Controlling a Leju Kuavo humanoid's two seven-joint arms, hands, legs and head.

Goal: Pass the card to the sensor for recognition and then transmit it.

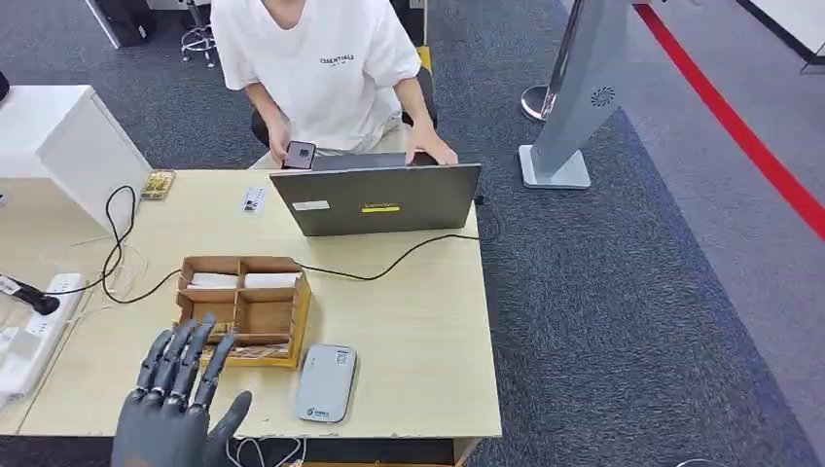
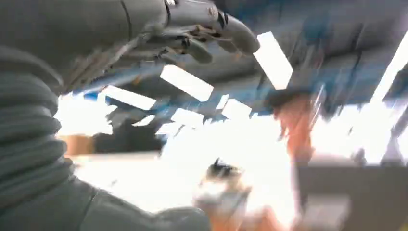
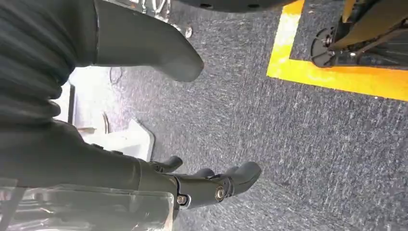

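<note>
The landmark is the wooden tray (image 1: 243,309), a compartmented box on the pale table (image 1: 428,321). Far to the tray's left a white power strip (image 1: 34,326) lies along the table edge, and a black cable (image 1: 122,243) loops from there past the tray's far side toward the laptop. The robot's left hand (image 1: 180,394) hangs just in front of the tray's near left corner, released and holding nothing, its dark fingers (image 1: 190,352) spread and pointing up over the tray's front rim. In the left wrist view the picture is blurred, though the fingers (image 2: 211,33) look extended there too. White cards (image 1: 241,280) lie flat in the tray's two far compartments; what lies in the near ones is unclear. Just right of the tray's near corner sits the grey card sensor (image 1: 326,382), flat on the table. Beyond the tray stands an open grey laptop (image 1: 377,199), and behind it sits a person in a white shirt (image 1: 326,63) holding a phone (image 1: 299,154). The right hand (image 3: 211,185) hangs over grey carpet (image 3: 312,144), empty, fingers loosely extended and apart.
</note>
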